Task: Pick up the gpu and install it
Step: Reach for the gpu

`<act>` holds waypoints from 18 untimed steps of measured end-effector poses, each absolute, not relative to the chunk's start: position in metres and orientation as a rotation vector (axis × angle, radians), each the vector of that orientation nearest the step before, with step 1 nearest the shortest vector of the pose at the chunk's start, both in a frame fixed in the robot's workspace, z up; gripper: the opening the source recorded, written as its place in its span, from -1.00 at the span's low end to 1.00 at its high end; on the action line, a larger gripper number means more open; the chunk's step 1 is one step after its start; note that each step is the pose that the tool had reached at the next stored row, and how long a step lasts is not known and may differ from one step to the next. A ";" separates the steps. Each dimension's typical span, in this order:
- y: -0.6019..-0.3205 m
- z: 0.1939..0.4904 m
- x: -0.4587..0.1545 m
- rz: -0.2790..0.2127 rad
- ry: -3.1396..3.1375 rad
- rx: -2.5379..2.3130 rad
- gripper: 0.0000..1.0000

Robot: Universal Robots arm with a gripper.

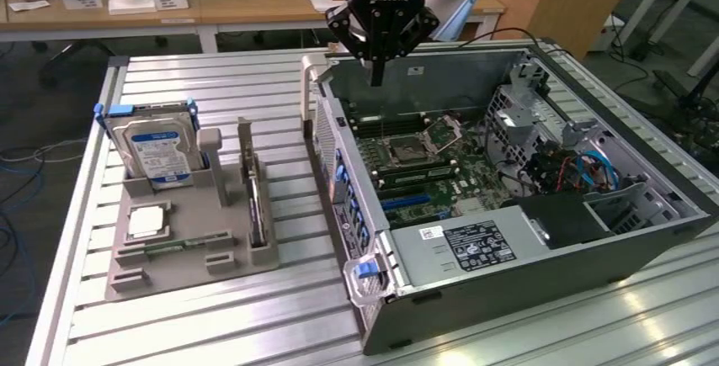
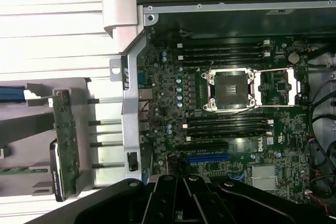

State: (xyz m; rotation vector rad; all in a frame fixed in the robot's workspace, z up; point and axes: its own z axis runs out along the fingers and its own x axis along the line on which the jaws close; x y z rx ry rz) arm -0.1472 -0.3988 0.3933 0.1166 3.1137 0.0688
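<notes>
The gpu stands on edge in the grey holder tray at the exterior view's left, a thin dark slab. In the wrist view the gpu shows a green board face with a dark edge. My gripper hangs above the back edge of the open computer case, well away from the gpu. Its fingers are shut together with nothing between them. Below it lies the motherboard with a blue slot.
A silver hard drive with a blue-white label stands at the holder's far end, and a green memory stick lies near its front. Cables crowd the case's right side, and a power supply lies along its near side. Desks stand behind the slatted metal table.
</notes>
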 end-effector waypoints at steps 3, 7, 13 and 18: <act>-0.399 0.393 -0.150 0.069 3.114 0.117 -0.79; -0.399 0.393 -0.153 0.069 3.114 0.117 -0.79; -0.399 0.393 -0.158 0.069 3.114 0.117 -0.79; -0.399 0.393 -0.163 0.069 3.114 0.117 -0.79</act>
